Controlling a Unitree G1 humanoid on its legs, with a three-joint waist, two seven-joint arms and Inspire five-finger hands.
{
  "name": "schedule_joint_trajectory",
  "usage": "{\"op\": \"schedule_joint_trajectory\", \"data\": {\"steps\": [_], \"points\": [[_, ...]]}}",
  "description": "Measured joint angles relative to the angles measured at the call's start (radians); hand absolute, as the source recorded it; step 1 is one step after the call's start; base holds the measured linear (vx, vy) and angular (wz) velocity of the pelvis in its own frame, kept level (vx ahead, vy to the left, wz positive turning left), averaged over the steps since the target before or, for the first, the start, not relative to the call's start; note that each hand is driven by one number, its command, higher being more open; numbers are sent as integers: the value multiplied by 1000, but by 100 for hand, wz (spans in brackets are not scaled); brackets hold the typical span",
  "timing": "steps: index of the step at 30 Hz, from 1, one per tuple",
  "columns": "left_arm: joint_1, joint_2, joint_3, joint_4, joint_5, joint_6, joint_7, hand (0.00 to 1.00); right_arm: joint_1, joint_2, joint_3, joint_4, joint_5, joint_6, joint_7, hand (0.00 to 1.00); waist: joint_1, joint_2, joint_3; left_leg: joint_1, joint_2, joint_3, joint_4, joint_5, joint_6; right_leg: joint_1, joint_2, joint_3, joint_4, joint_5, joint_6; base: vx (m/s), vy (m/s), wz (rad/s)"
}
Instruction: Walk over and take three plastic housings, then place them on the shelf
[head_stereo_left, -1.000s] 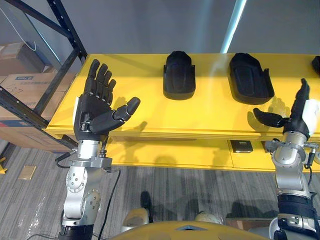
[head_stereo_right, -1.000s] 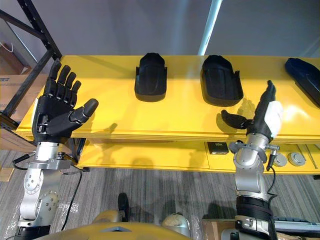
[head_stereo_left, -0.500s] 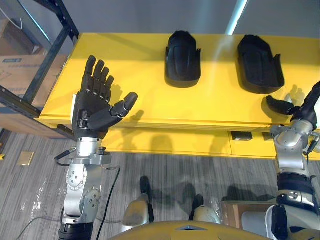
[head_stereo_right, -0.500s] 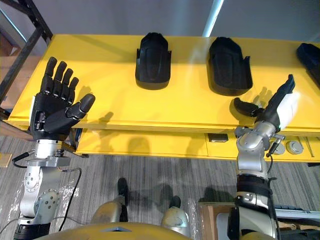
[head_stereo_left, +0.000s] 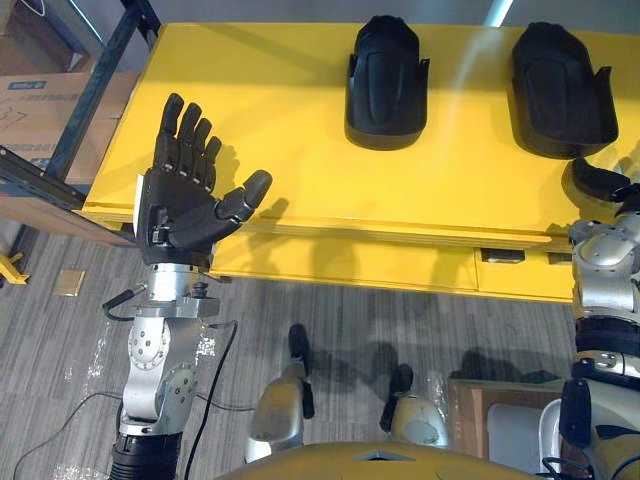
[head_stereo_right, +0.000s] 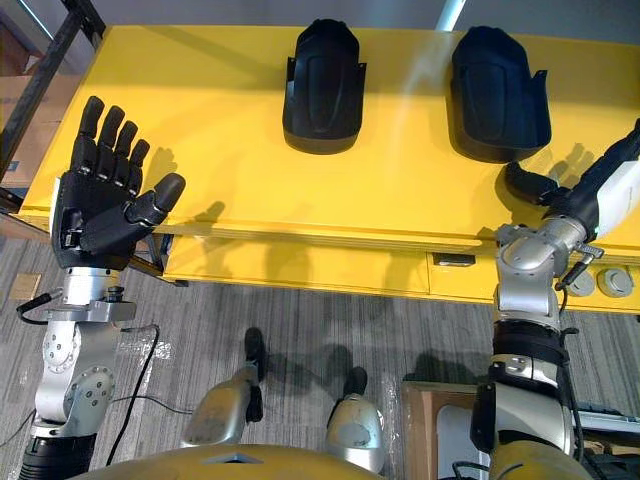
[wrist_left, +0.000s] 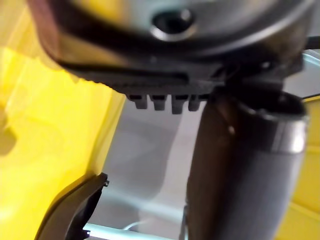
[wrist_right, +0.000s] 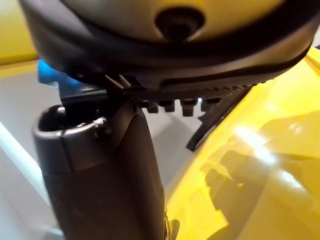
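The yellow table (head_stereo_left: 270, 120) spans the scene, with a dark metal rack (head_stereo_left: 92, 78) off its left end. Two black plastic housings (head_stereo_left: 387, 80) (head_stereo_left: 562, 90) lie side by side on the table's far half, well apart. The left hand (head_stereo_left: 180, 205) hovers at the table's front left edge, fingers spread and holding nothing. The right hand (head_stereo_right: 598, 188) is at the front right edge, fingers straight and thumb out.

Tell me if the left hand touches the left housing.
Apart: left eye view shows bare yellow table between the left hand and the left housing.
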Motion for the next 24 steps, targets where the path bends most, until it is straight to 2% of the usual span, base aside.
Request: {"op": "schedule_joint_trajectory", "data": {"steps": [4,7,11,15,18,21,22,24], "points": [[10,0,0,-1,0,0,-6,100,12,0,0,-12,-1,0,0,100,2,0,0,7,-1,0,0,0,0,3,-2,1,8,-5,1,-1,-8,0],[53,-1,1,-5,0,0,-15,100,132,19,-17,-179,-5,0,0,100,4,0,0,24,-2,1,0,-6,-2,22,-3,0,6,-9,4,21,-36,0],[129,-38,27,-56,0,0,-38,100,360,150,-77,-529,-82,-30,-3,100,-6,-3,-2,61,-1,23,0,-22,-5,46,-5,17,2,-16,6,42,-43,-13],[138,-63,35,-115,0,-3,-87,100,492,310,-118,-667,-75,-44,-20,100,-30,-24,-28,87,1,55,0,-44,0,70,-2,40,-31,-10,15,41,-24,-23],[132,-69,12,-124,-1,-5,-134,100,579,425,-121,-675,16,-81,-18,100,-56,-50,-74,117,4,111,0,-60,-5,72,-3,94,-52,3,22,77,-9,-48],[128,-81,-49,-124,-33,-4,-153,100,650,495,-100,-679,61,-134,28,100,-82,-56,-94,164,12,201,0,-82,-7,74,2,176,-87,30,23,58,12,-81],[122,-80,-61,-124,-34,-4,-156,100,664,500,-95,-679,72,-147,43,100,-85,-56,-96,173,15,223,0,-91,-13,72,4,198,-96,37,24,16,20,-104],[87,-79,-100,-116,-40,-4,-157,100,707,509,-77,-679,102,-176,101,100,-113,-56,-106,206,28,310,0,-110,-25,61,20,275,-130,61,22,7,7,-110]]}}
